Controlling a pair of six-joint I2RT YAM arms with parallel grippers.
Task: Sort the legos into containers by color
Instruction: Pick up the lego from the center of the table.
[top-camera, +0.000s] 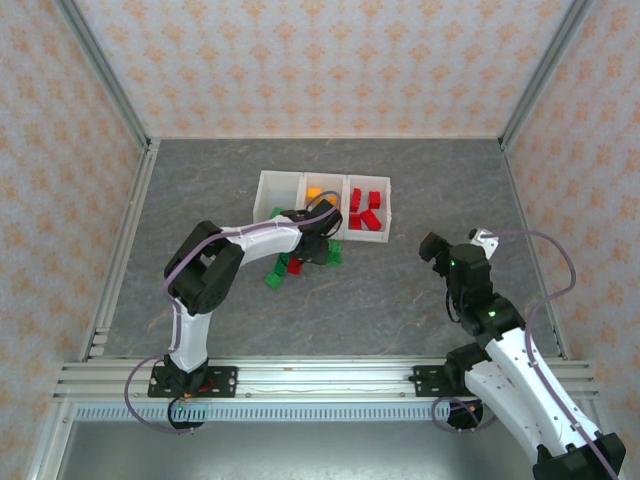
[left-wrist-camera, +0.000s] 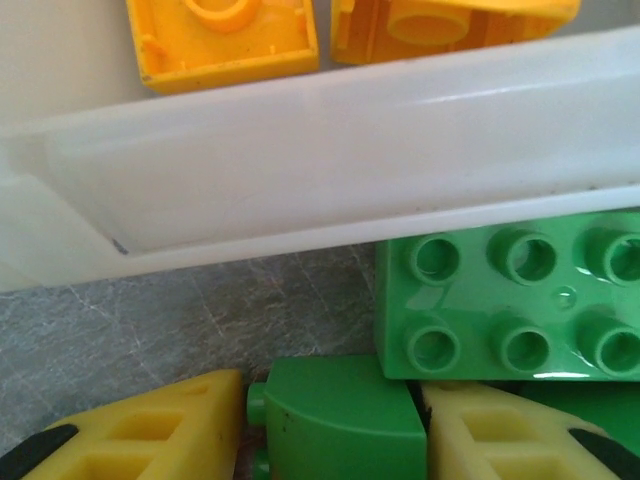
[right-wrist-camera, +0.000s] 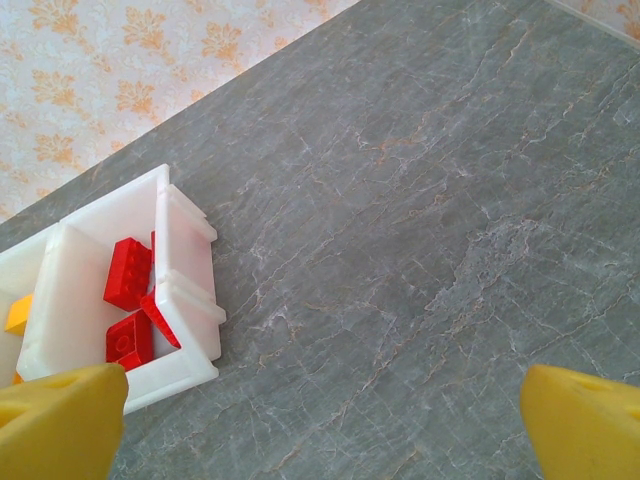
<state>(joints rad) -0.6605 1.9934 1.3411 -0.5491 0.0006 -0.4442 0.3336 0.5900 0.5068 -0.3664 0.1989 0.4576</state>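
grey veined tabletop covers most of the frame. at the left edge sit the white containers, joined in a row. the nearest bin holds red legos, and an orange-yellow piece peeks from the next one. patterned wallpaper runs across the upper left. the right gripper has its yellow fingertips spread wide in the bottom corners, nothing between them.

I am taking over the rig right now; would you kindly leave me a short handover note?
Left gripper: part open around a small green plastic brick, low by the front wall of the three joined white translucent plastic bins.
Right gripper: open, empty, above bare grey table.
Done: red bricks in the right bin, orange-yellow bricks in the middle bin.
Left to do: loose green bricks and a loose red brick before the bins; greens presumably go to the left bin.
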